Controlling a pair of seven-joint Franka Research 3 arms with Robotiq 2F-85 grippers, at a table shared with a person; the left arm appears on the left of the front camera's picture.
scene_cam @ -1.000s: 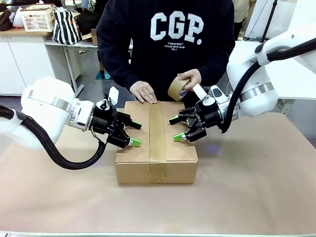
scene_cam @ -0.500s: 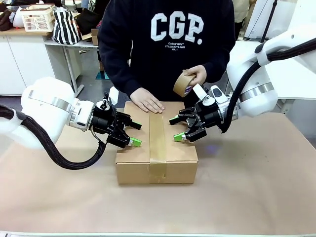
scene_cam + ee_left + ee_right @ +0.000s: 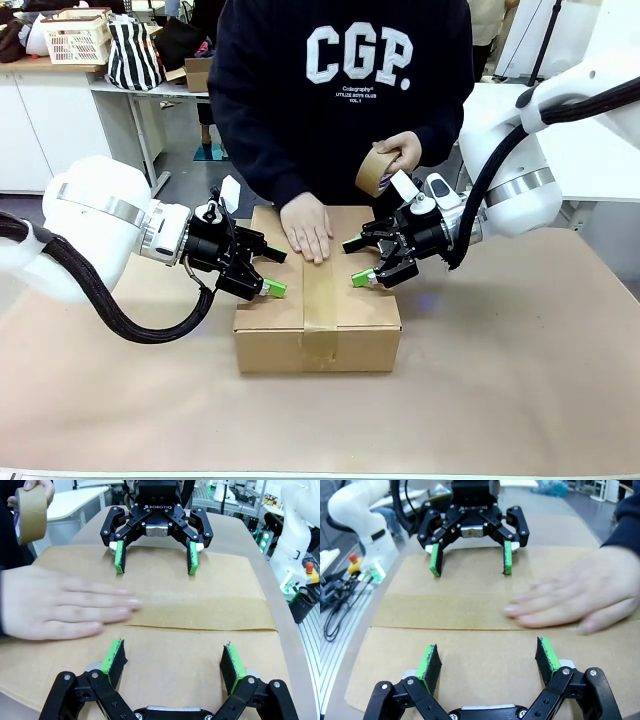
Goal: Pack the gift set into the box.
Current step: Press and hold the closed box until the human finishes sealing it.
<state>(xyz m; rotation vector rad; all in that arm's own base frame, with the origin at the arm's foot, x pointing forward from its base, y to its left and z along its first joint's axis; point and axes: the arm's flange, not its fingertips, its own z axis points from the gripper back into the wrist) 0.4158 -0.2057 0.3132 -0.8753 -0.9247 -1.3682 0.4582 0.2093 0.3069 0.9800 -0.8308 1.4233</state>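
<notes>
Brown paper covers table point(image 3: 520, 380) | box point(image 3: 360, 310) in middle, flaps closed, tape strip point(image 3: 320, 300) along seam, gift set not visible | left gripper point(image 3: 272, 270) and right gripper point(image 3: 357, 262) both spread, each over one flap, empty | person's hand point(image 3: 307, 228) smooths tape, other holds tape roll point(image 3: 372, 170) | risk: if I press or shift, flaps move, tape wrinkles, or I pinch the hand

The box point(image 3: 318, 300) is matt brown cardboard under a smooth, faintly shiny tape strip point(image 3: 319, 290) (same brown), on a matt paper-covered tabletop point(image 3: 500, 380).
</notes>
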